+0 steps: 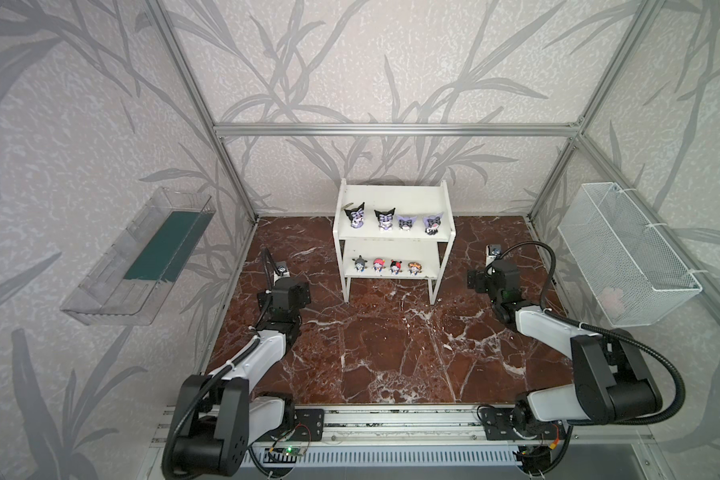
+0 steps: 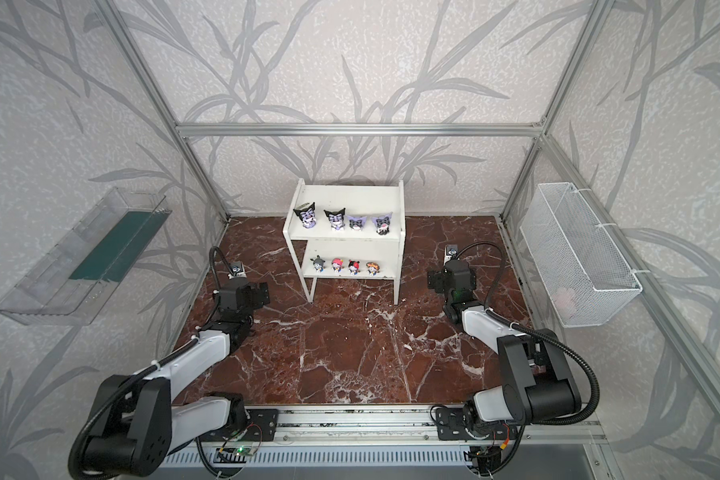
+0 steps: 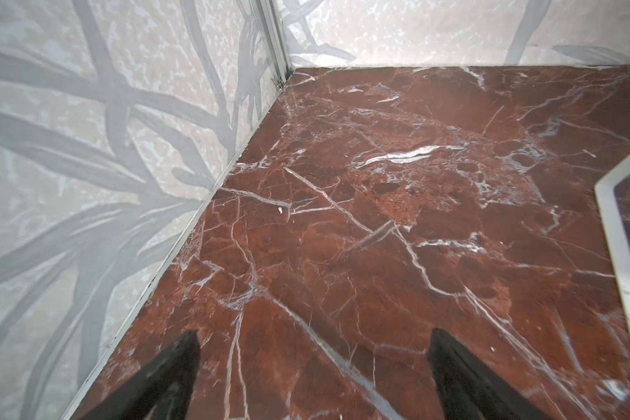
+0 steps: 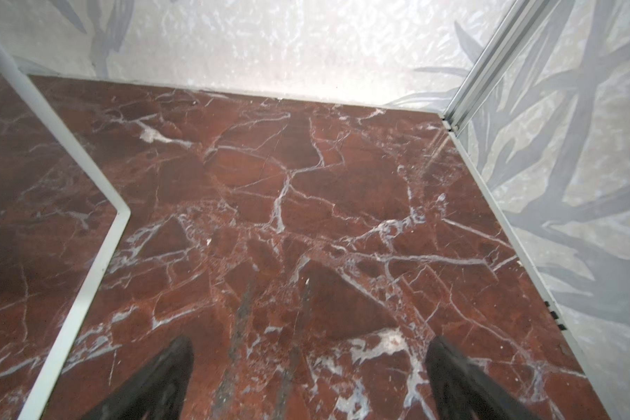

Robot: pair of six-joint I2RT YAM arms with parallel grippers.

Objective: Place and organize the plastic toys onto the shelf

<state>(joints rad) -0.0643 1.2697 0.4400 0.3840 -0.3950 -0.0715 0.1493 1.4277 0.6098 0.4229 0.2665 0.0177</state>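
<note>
the white shelf (image 1: 391,198) stands at the back of the red stone table (image 1: 391,353), close to the back wall; four big toys (image 1: 384,219) with pointy ears stand in a row on its top board, two black and two light purple; four small toys (image 1: 378,264) stand in a row on the lower board, with grey, pink, black and red, and orange heads; all eight stand up.

the left gripper (image 3: 313,338) hangs over the table to the left of the shelf; its two black fingers (image 3: 182,360) are spread wide, with only table between them, and it holds nothing; the right gripper (image 4: 311,345) hangs over the table to the right of the shelf, spread wide too, holding nothing; both are well apart from the toys.

a clear tray (image 1: 100,286) with a dark green strip (image 1: 167,245) in it hangs on the left wall; a white wire basket (image 1: 624,249) hangs on the right wall; something pale pink (image 1: 612,298) lies in it, too blurry to name.
</note>
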